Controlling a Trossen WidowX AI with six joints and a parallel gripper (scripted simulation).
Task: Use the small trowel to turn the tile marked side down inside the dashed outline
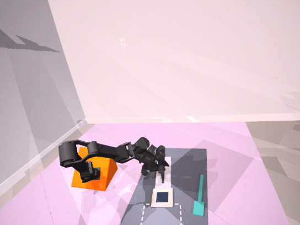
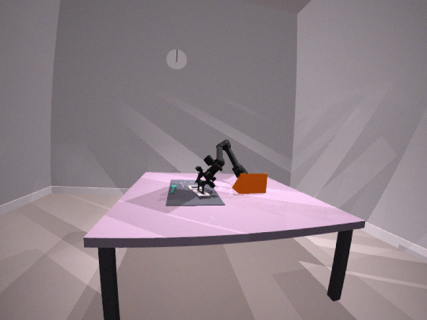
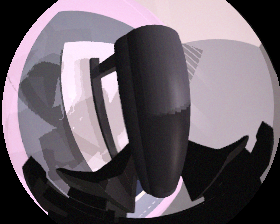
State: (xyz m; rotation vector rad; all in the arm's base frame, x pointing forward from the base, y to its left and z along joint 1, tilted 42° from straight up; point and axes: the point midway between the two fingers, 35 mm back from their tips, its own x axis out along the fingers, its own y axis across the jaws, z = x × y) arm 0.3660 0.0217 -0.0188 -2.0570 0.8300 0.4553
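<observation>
My gripper (image 1: 162, 166) (image 2: 201, 186) (image 3: 152, 139) is shut on the black handle of the trowel. The trowel's pale flat blade (image 1: 167, 178) (image 3: 80, 100) is low over the mat (image 1: 193, 161) (image 2: 177, 201), its front edge at or very near the back edge of the tile (image 1: 162, 197) (image 2: 193, 187); contact cannot be told. The tile lies flat with its dark square mark facing up. Its front edge overlaps the back line of the dashed outline (image 1: 177, 204), and most of the tile lies outside. In the wrist view the handle hides most of the tile.
A teal flat-bladed tool (image 1: 198, 208) (image 2: 172, 190) lies on the mat beside the tile, on the side away from the arm's base. An orange block (image 1: 77, 181) (image 2: 251, 183) stands on the pink table (image 1: 132, 130) (image 2: 157, 223) by the arm's base.
</observation>
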